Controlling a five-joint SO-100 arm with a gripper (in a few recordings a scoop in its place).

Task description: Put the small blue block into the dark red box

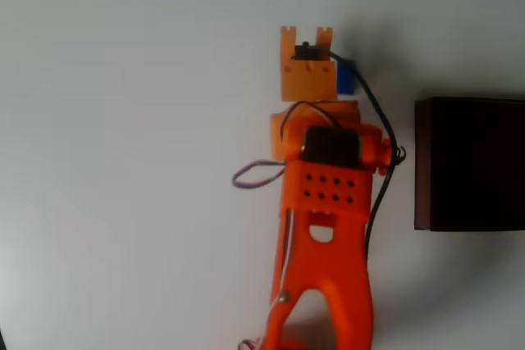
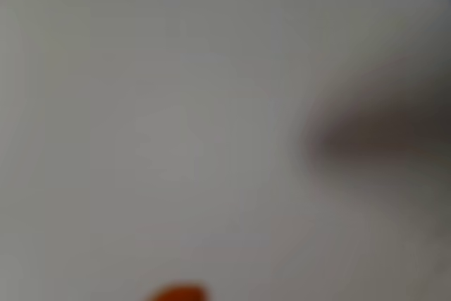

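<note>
Overhead view: my orange arm (image 1: pixel 324 227) reached toward 12 o'clock over the white desk (image 1: pixel 123 161). The small blue block (image 1: pixel 346 78) peeked out at the pincer (image 1: pixel 309 59) head's 3 o'clock side; couldn't tell if pincer was gripping it or open. Dark red box (image 1: pixel 472 163) sat apart at approx 3 o'clock. Step, I judged: pickup/carry. Next: swing w/ block toward 3 o'clock, over box, release. Wrist view too blurred to help.
</note>
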